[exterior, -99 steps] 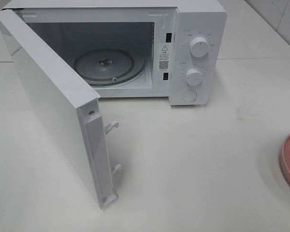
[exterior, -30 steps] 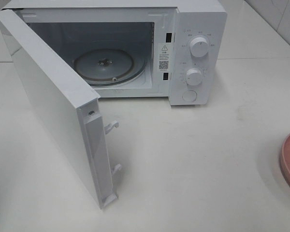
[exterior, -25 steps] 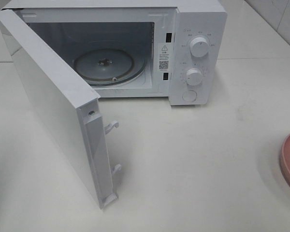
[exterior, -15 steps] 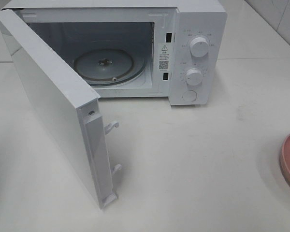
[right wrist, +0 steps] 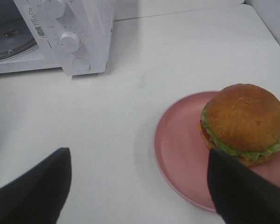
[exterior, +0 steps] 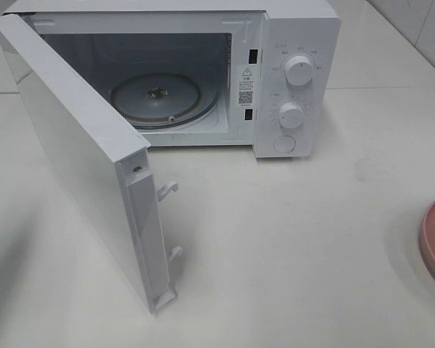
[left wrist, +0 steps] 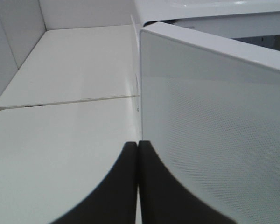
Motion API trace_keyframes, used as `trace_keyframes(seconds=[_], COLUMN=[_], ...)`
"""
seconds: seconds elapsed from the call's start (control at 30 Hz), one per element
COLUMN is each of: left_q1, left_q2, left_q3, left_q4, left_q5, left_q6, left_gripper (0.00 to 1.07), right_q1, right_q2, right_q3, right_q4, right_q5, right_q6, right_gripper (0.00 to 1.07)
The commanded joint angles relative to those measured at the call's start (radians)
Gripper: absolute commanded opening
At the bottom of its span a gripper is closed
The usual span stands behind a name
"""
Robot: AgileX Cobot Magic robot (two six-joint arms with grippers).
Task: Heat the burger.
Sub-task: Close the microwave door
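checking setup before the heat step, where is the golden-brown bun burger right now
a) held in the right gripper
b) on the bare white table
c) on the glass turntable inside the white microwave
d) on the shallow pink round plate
d: the right wrist view shows the golden-brown bun burger sitting on the shallow pink round plate, while the open right gripper holds nothing and the microwave's glass turntable is bare.

Microwave (exterior: pixel 203 72) at the rear of the table (exterior: pixel 312 239), door (exterior: pixel 87 167) swung open toward the front left. Turntable (exterior: pixel 157 98) inside the cavity. Two dials (exterior: pixel 298 70) stacked on the panel right of the cavity, round button (exterior: pixel 284 143) below them. Plate (right wrist: pixel 182 149) on the table, well apart, to the front right of the microwave. Burger (right wrist: pixel 245 123) on the plate, toward its far-right side.
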Motion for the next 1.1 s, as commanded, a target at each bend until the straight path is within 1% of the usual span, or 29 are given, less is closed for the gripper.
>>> trace_keyframes(seconds=[0.03, 0.1, 0.13, 0.23, 0.3, 0.33, 0.37, 0.4, 0.43, 0.47, 0.5, 0.57, 0.6, 0.63, 0.67, 0.77, 0.8, 0.83, 0.9, 0.93, 0.97, 1.03, 1.07, 1.1], left_q1=[-0.045, -0.054, -0.069, -0.075, -0.106, -0.106, -0.116, -0.116, -0.136, -0.148, -0.148, -0.209, -0.209, -0.226, -0.269, -0.29, -0.324, -0.36, -0.374, -0.41, -0.41, -0.458, -0.458, -0.475], left_q2=[0.087, 0.11, 0.147, 0.166, 0.234, 0.234, 0.252, 0.252, 0.286, 0.304, 0.304, 0.371, 0.371, 0.385, 0.417, 0.429, 0.457, 0.484, 0.495, 0.519, 0.519, 0.56, 0.56, 0.573], left_q3=[0.005, 0.005, 0.005, 0.005, 0.005, 0.005, 0.005, 0.005, 0.005, 0.004, 0.004, -0.016, -0.016, -0.025, -0.045, -0.056, -0.071, -0.086, -0.093, -0.113, -0.113, -0.148, -0.148, -0.16], left_q4=[0.009, 0.011, 0.024, 0.036, 0.119, 0.119, 0.146, 0.146, 0.18, 0.183, 0.183, 0.169, 0.169, 0.162, 0.135, 0.115, 0.077, 0.04, 0.026, -0.011, -0.011, -0.054, -0.054, -0.072], left_q5=[-0.111, -0.133, -0.163, -0.171, -0.234, -0.234, -0.257, -0.257, -0.297, -0.312, -0.312, -0.328, -0.328, -0.328, -0.343, -0.35, -0.363, -0.377, -0.378, -0.378, -0.378, -0.391, -0.391, -0.397], left_q6=[-0.012, -0.019, -0.048, -0.062, -0.143, -0.143, -0.16, -0.16, -0.181, -0.187, -0.187, -0.186, -0.186, -0.186, -0.183, -0.183, -0.179, -0.161, -0.151, -0.127, -0.127, -0.109, -0.109, -0.104], left_gripper=[0.0, 0.0, 0.0, 0.0, 0.0, 0.0, 0.0, 0.0, 0.0, 0.0, 0.0, 0.0, 0.0, 0.0, 0.0, 0.0, 0.0, 0.0, 0.0, 0.0, 0.0, 0.0, 0.0, 0.0], right_q1=[-0.006, -0.006, -0.006, -0.006, -0.006, -0.006, -0.006, -0.006, -0.006, -0.006, -0.006, -0.006, -0.006, -0.006, -0.006, -0.006, -0.006, -0.006, -0.006, -0.006, -0.006, -0.006, -0.006, -0.006], right_q2=[-0.025, -0.025, -0.025, -0.025, -0.025, -0.025, -0.025, -0.025, -0.025, -0.025, -0.025, -0.025, -0.025, -0.025, -0.025, -0.025, -0.025, -0.025, -0.025, -0.025, -0.025, -0.025, -0.025, -0.025], right_q3=[0.001, 0.001, 0.001, 0.001, 0.001, 0.001, 0.001, 0.001, 0.001, 0.001, 0.001, 0.001, 0.001, 0.001, 0.001, 0.001, 0.001, 0.001, 0.001, 0.001, 0.001, 0.001, 0.001, 0.001], right_q4=[-0.001, -0.001, -0.001, -0.001, -0.001, -0.001, -0.001, -0.001, -0.001, -0.001, -0.001, -0.001, -0.001, -0.001, -0.001, -0.001, -0.001, -0.001, -0.001, -0.001, -0.001, -0.001, -0.001, -0.001], right_q5=[0.001, 0.001, 0.001, 0.001, 0.001, 0.001, 0.001, 0.001, 0.001, 0.001, 0.001, 0.001, 0.001, 0.001, 0.001, 0.001, 0.001, 0.001, 0.001, 0.001, 0.001, 0.001, 0.001, 0.001], right_q6=[-0.007, -0.007, -0.007, -0.007, -0.007, -0.007, -0.007, -0.007, -0.007, -0.007, -0.007, -0.007, -0.007, -0.007, -0.007, -0.007, -0.007, -0.007, -0.007, -0.007, -0.007, -0.007, -0.007, -0.007], right_gripper=[0.76, 0.76, 0.76, 0.76, 0.76, 0.76, 0.76, 0.76, 0.76, 0.76, 0.76, 0.76, 0.76, 0.76, 0.76, 0.76, 0.76, 0.76, 0.76, 0.76, 0.76, 0.76, 0.76, 0.76])
